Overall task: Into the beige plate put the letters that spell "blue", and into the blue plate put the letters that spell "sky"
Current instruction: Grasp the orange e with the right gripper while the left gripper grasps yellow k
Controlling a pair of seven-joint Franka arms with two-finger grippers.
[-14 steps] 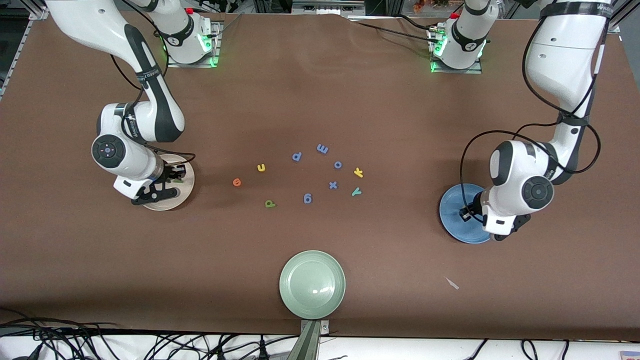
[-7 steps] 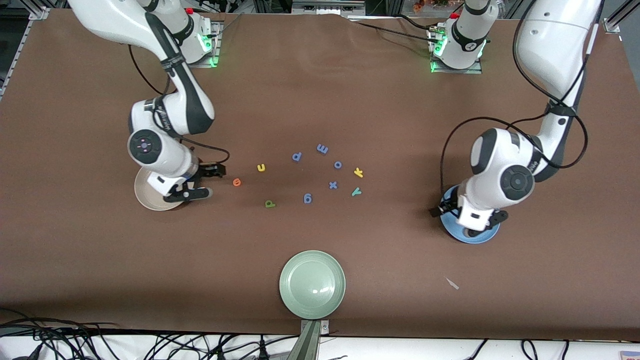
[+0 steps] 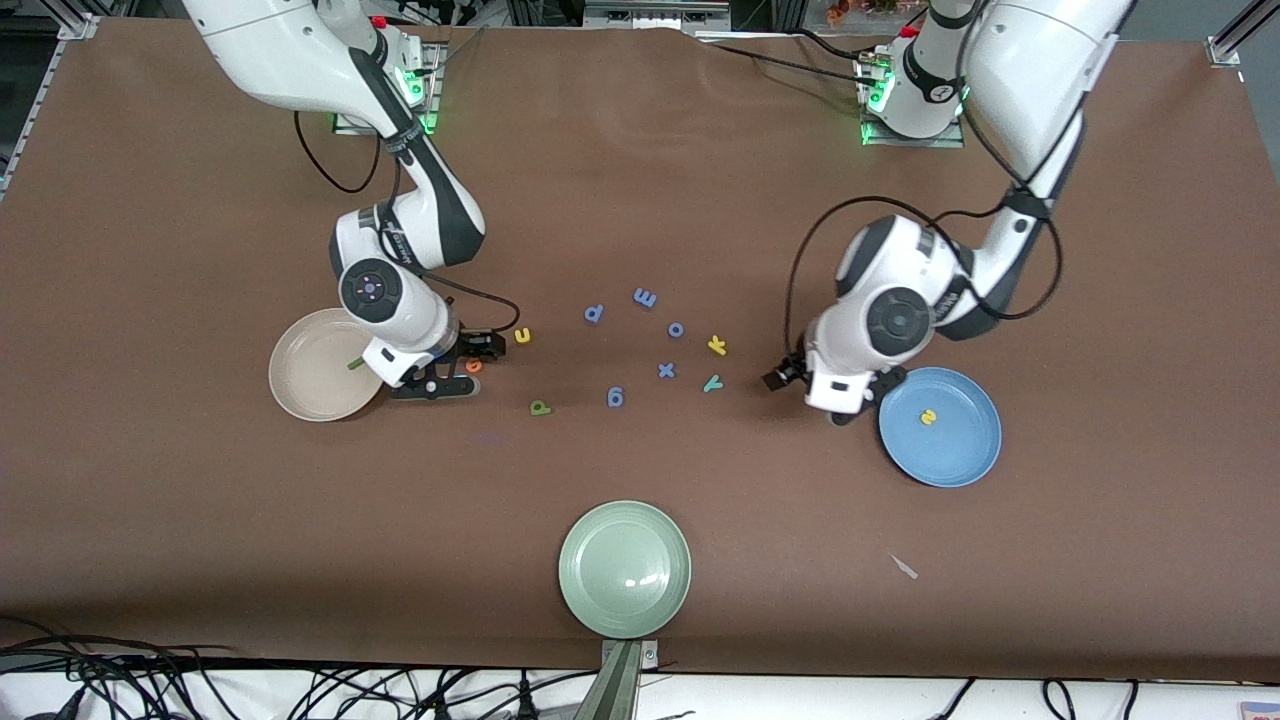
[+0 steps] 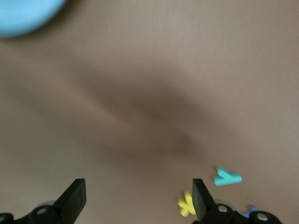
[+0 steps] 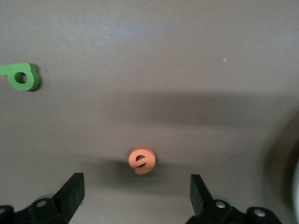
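Note:
The beige plate (image 3: 300, 385) holds the dark green l (image 3: 355, 363). The blue plate (image 3: 965, 450) holds the yellow s (image 3: 928, 417). My right gripper (image 3: 468, 366) (image 5: 135, 193) is open just over the orange e (image 3: 474, 366) (image 5: 141, 160), which lies a little ahead of the fingertips. The yellow u (image 3: 522, 336) and olive b (image 3: 540, 407) (image 5: 21, 77) lie close by. My left gripper (image 3: 805, 400) (image 4: 138, 198) is open and empty over bare table beside the blue plate. The yellow k (image 3: 716, 346) (image 4: 186, 205) and teal y (image 3: 712, 383) (image 4: 227, 178) lie toward the table's middle from it.
Several periwinkle-blue letters (image 3: 666, 370) lie scattered among the task letters at mid-table. A pale green plate (image 3: 625, 568) sits near the front edge. A small scrap (image 3: 905, 567) lies nearer the camera than the blue plate.
Both grippers opened over their plates and swung toward the table's middle. The l now lies in the beige plate and the s in the blue plate.

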